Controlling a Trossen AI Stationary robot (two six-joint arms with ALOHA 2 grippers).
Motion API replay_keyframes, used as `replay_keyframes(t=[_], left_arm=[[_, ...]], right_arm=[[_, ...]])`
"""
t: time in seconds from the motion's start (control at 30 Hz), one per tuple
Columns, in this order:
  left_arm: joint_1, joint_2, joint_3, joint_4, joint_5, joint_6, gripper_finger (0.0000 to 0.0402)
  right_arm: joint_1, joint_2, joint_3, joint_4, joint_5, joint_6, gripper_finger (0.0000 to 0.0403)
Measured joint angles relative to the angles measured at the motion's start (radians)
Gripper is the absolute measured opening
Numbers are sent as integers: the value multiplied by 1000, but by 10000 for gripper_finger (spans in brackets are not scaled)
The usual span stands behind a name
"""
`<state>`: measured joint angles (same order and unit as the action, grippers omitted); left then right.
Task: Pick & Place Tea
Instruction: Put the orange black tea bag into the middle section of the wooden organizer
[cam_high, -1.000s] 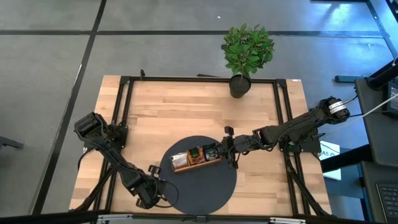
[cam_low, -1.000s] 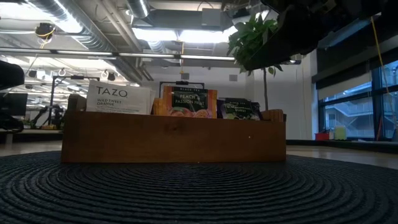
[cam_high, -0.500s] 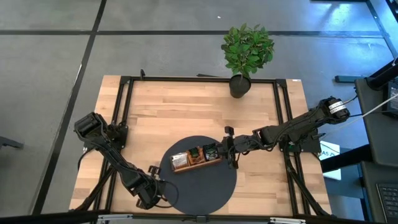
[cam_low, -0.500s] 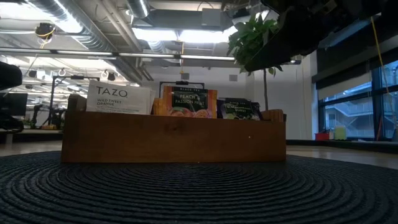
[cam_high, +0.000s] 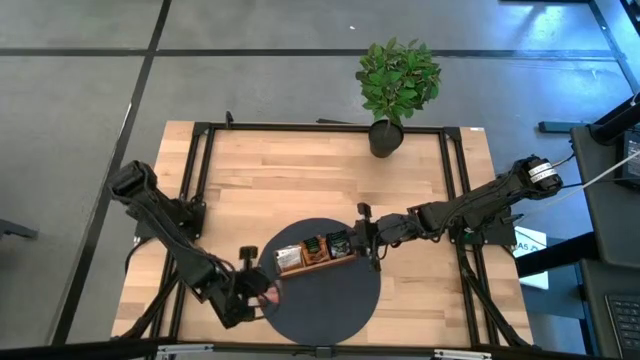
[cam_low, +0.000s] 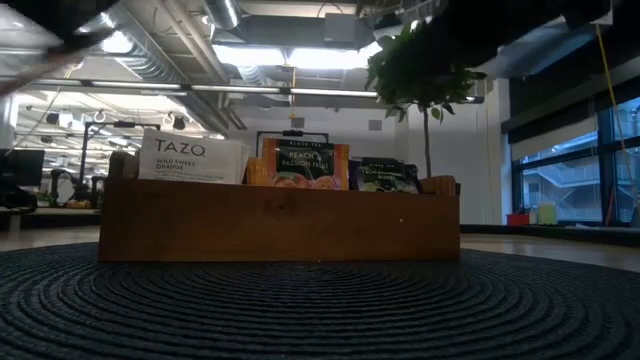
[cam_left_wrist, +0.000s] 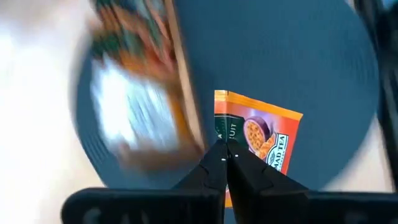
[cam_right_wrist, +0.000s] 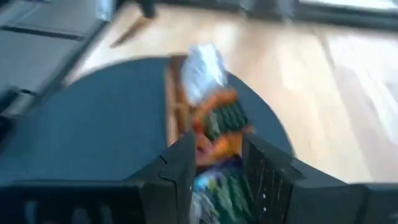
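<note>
1. Wooden tray (cam_high: 316, 258) sits on the round mat (cam_high: 330, 300), tea sachets inside.
2. Right pincer (cam_high: 371, 250) hangs apart beside the tray's end.
3. Left pincer (cam_left_wrist: 224, 157) is clamped on an orange sachet (cam_left_wrist: 258, 134) above the mat's left side; it looks light, flimsy and slippery, best pinched at an edge.

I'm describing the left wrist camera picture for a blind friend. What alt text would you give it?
The left tool, fingers shut, pinches an orange tea sachet by its edge above a dark round mat. Beside it lies a blurred wooden tray with more sachets on the mat.
</note>
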<state>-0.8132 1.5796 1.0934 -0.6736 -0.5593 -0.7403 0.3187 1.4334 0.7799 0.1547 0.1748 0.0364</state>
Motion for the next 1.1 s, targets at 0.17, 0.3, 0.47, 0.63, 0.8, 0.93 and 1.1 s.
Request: replay_keyframes(t=[0.17, 0.3, 0.47, 0.63, 0.8, 0.93, 1.1], left_arm=[[88, 20, 37, 92, -138, 206, 2], [167, 65, 80, 133, -229, 377, 2], [250, 125, 109, 206, -281, 571, 2], [304, 148, 139, 208, -298, 582, 2], [313, 148, 187, 209, -371, 581, 2], [313, 147, 207, 210, -396, 579, 3], [313, 147, 208, 208, -418, 563, 2]], right_arm=[[1, 0, 0, 116, -90, -53, 132], [0, 0, 0, 150, -88, -29, 132], [0, 1, 0, 177, -62, -19, 132], [0, 35, 0, 241, -61, -6, 139], [-24, 65, 0, 248, 17, 36, 183], [-34, 77, 0, 302, 43, 34, 221], [-32, 77, 0, 334, 41, 28, 243]])
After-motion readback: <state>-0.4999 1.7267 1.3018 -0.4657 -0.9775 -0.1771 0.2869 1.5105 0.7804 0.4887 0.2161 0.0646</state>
